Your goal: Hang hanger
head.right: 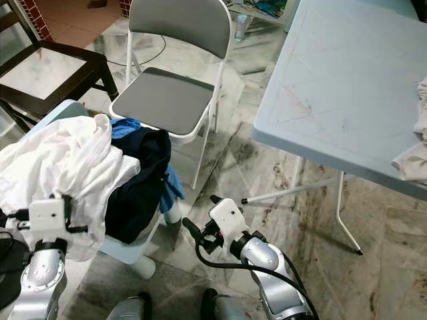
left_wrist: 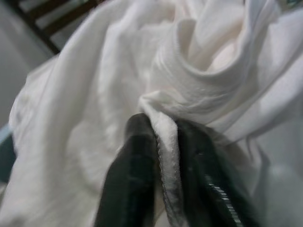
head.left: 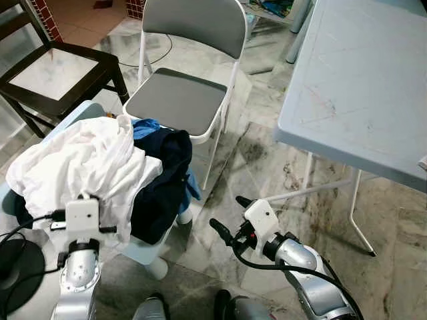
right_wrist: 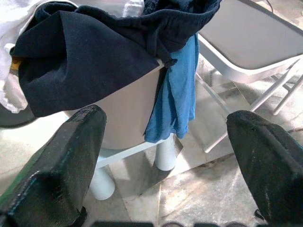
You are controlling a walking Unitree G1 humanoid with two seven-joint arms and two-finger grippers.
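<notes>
A heap of clothes lies on a low pale-blue stool [head.left: 148, 252]: a white garment [head.left: 80, 160] on top, with a dark navy garment [head.left: 163, 180] and a blue cloth [right_wrist: 176, 90] hanging over the stool's edge. My left gripper [left_wrist: 163, 165] is shut on a hemmed fold of the white garment; from the head camera its fingers are buried in the cloth. My right gripper [head.left: 230, 215] hovers open above the floor to the right of the stool, with nothing between its fingers [right_wrist: 61, 165], and faces the navy garment.
A grey folding chair [head.left: 177, 100] stands just behind the stool. A large pale-blue folding table [head.left: 360, 87] fills the right side, with a crumpled cloth [head.right: 417, 147] at its edge. A dark wooden chair with a pale seat [head.left: 57, 73] stands at far left. The floor is marble tile.
</notes>
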